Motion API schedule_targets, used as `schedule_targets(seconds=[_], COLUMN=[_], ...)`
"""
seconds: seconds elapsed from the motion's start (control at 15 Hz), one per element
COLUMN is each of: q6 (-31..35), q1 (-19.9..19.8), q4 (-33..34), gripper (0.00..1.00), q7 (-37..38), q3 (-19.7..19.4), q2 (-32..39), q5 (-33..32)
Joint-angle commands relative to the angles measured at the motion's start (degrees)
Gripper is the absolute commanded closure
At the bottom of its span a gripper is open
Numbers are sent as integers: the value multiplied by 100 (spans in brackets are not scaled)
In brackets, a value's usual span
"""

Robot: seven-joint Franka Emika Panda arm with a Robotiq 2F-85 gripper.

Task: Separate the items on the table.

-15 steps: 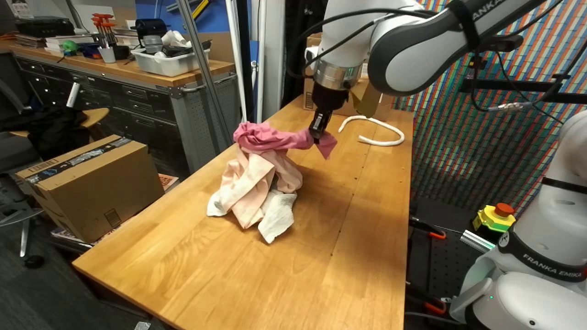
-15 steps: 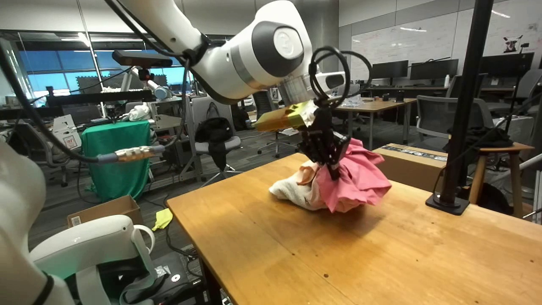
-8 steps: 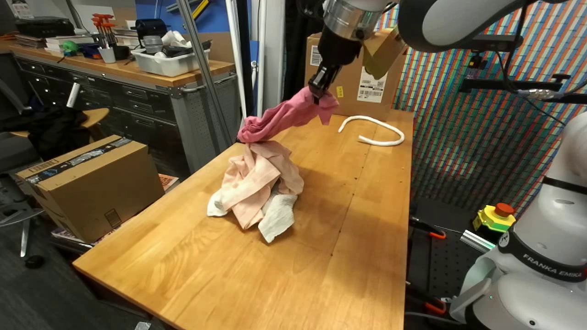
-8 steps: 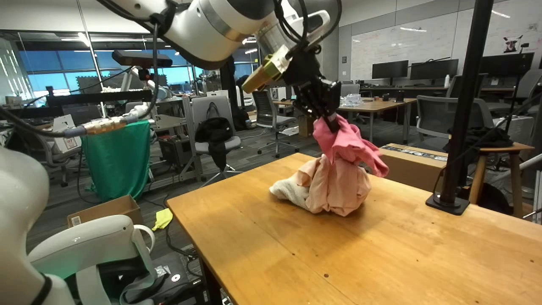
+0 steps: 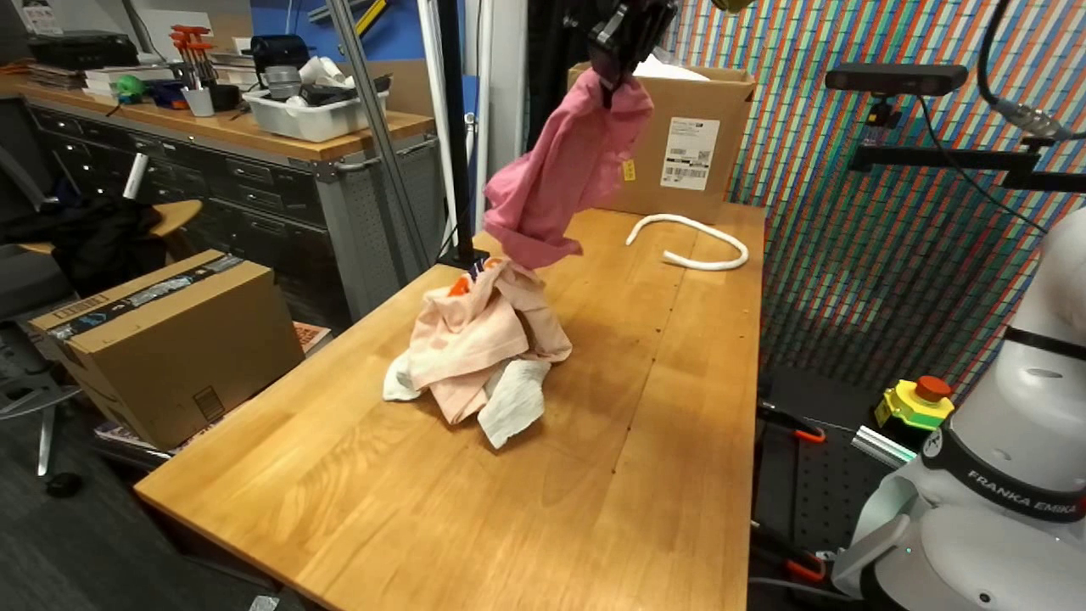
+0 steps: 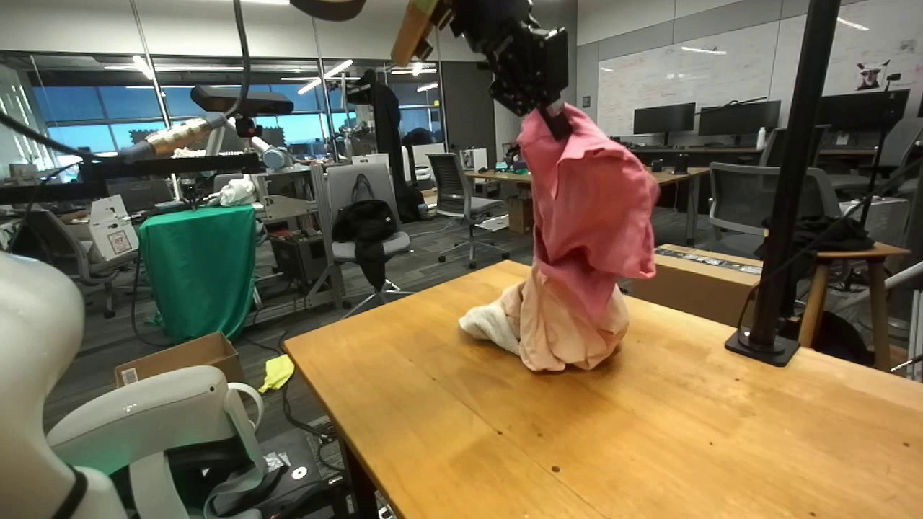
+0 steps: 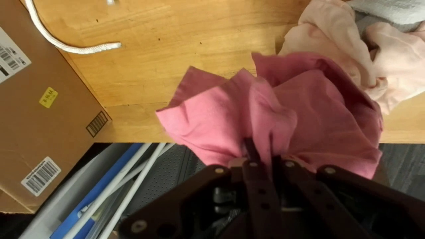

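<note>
High over the table [image 5: 679, 518], my gripper [image 6: 559, 126] is shut on the pink cloth [image 6: 595, 205], pinching its upper part. The cloth hangs down in loose folds in both exterior views. In the wrist view a pink fold [image 7: 265, 126] runs between the two dark fingers. Below it the peach-beige cloth [image 5: 475, 339] lies heaped on the table, with an orange patch [image 5: 460, 287] near its top. Part of a cream-white cloth [image 5: 516, 400] sticks out from under the heap. Whether the pink cloth's lower end touches the heap I cannot tell.
A cardboard box [image 5: 691, 170] stands at the table's far end, with a white cord loop [image 5: 734, 259] in front of it. Close to the heap, a black post [image 6: 782, 216] rises from a base plate at the table's edge. Another cardboard box [image 5: 178, 348] sits beside the table.
My gripper has risen with the pink cloth, pulling it up off the peach-beige cloth so it hangs down. The peach-beige cloth's top has shifted slightly, uncovering the orange patch.
</note>
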Motion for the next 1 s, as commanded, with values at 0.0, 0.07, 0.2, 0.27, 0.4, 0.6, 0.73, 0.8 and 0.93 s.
schedule_targets(seconds=[0.0,0.07,0.2,0.27,0.4,0.6,0.73,0.8,0.93], q6=[-719,-857,-1160,-1311,-1595,-1900,-2116,-2208,-2212], q1=[-52,-58,-67,-67,-90,-131,-149,-182,-249], q4=[782,941,1246,1384,1594,1819,2042,2212,2580], gripper=[96,96,96,96,96,96,96,96,96], q7=[-209,-216,-293,-359,-418,-547,-686,-733,-845], q3=[-112,-152,-256,-323,-421,-594,-753,-825,-989], q2=[139,174,244,273,327,394,538,674,991], q5=[378,453,585,664,739,808,923,957,1026])
